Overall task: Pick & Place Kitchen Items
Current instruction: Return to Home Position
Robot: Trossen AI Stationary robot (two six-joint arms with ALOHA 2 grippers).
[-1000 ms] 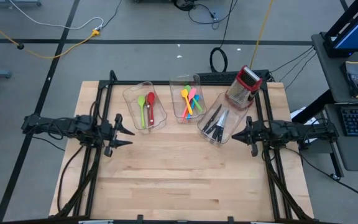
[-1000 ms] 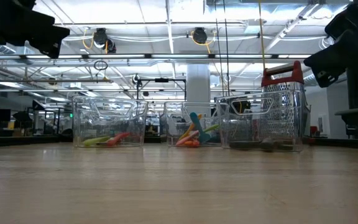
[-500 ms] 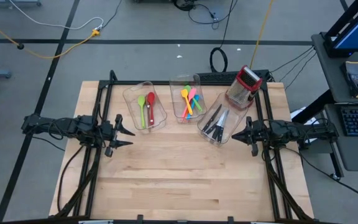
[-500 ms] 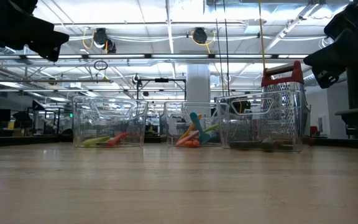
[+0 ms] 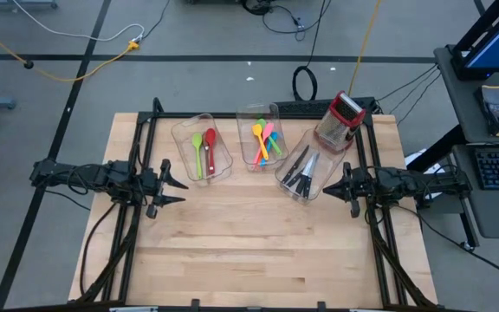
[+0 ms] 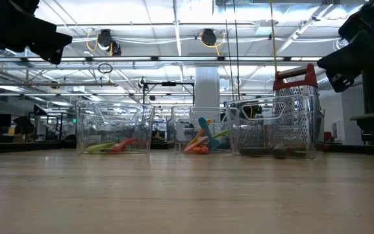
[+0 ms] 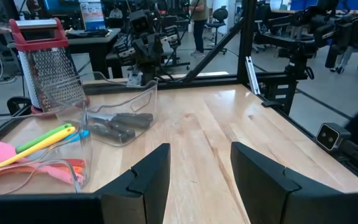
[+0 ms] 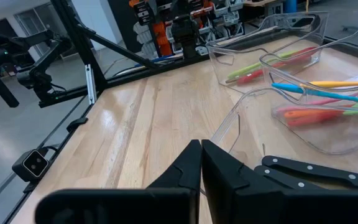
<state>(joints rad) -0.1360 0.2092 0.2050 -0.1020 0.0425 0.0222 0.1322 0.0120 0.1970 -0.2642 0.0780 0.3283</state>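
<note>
Three clear bins hold the kitchen items. A green and a red spoon (image 5: 204,152) lie in the left bin. Orange, pink, yellow, green and blue utensils (image 5: 266,141) fill the middle bin. Black-handled knives (image 5: 301,168) lie in the right bin. My left gripper (image 5: 176,185) hovers open at the table's left side, above the wood; its fingers show in the left wrist view (image 7: 194,171). My right gripper (image 5: 330,188) hovers shut at the right side, just beside the knife bin, also seen in the right wrist view (image 8: 201,152).
A red-topped metal box grater (image 5: 340,120) stands at the far right behind the knife bin. The clear bins (image 5: 201,147) sit in a row across the far half. Bare wood (image 5: 249,243) spans the near half. Black frame rails (image 5: 137,156) run along both sides.
</note>
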